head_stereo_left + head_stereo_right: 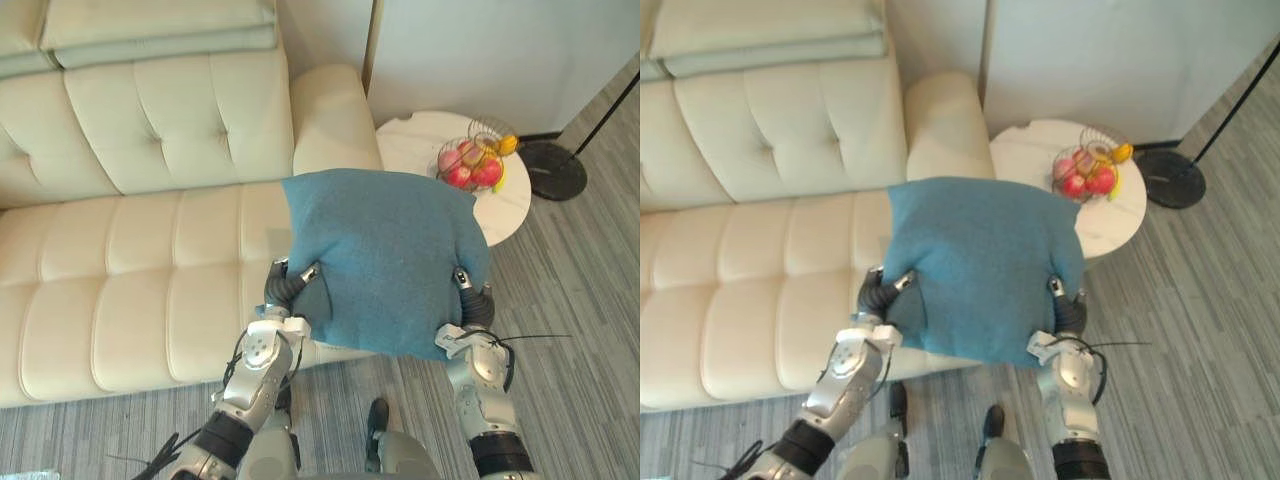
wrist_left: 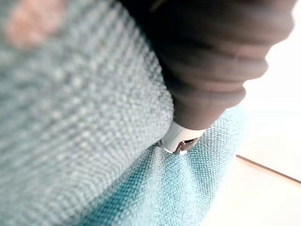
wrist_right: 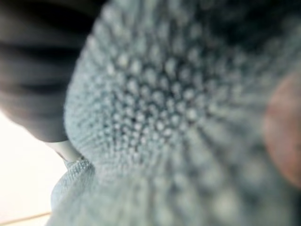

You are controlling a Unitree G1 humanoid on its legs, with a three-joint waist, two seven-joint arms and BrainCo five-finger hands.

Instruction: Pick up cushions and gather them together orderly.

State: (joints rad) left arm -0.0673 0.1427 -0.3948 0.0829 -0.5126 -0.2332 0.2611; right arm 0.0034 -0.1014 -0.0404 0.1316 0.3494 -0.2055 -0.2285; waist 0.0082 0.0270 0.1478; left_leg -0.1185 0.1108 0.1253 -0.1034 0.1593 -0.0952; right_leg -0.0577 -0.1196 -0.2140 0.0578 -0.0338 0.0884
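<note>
Left eye view: the left hand (image 1: 285,288) grips one side edge of the teal, square, woven-fabric cushion (image 1: 385,260), and the right hand (image 1: 475,305) grips the opposite edge. The cushion therefore hangs between both hands and seems lifted above the seat.

Both hands are clenched on the cloth, not only pressing it. Just beside the left hand the cloth makes a deep fold. From this I judge the cushion to be soft and light, with a rough weave that should not slip easily. Taken by one corner it would likely sag, so holding two opposite edges near their middles seems safer.

Beyond the left hand lies the cream tufted leather sofa (image 1: 130,270). Beyond the right hand stands the round white side table (image 1: 415,145) with a wire basket of red and yellow fruit (image 1: 475,160), which a careless swing could knock. Far beyond both hands, flat pale cushions (image 1: 160,30) lie on the sofa's back, maybe the gathering place.
</note>
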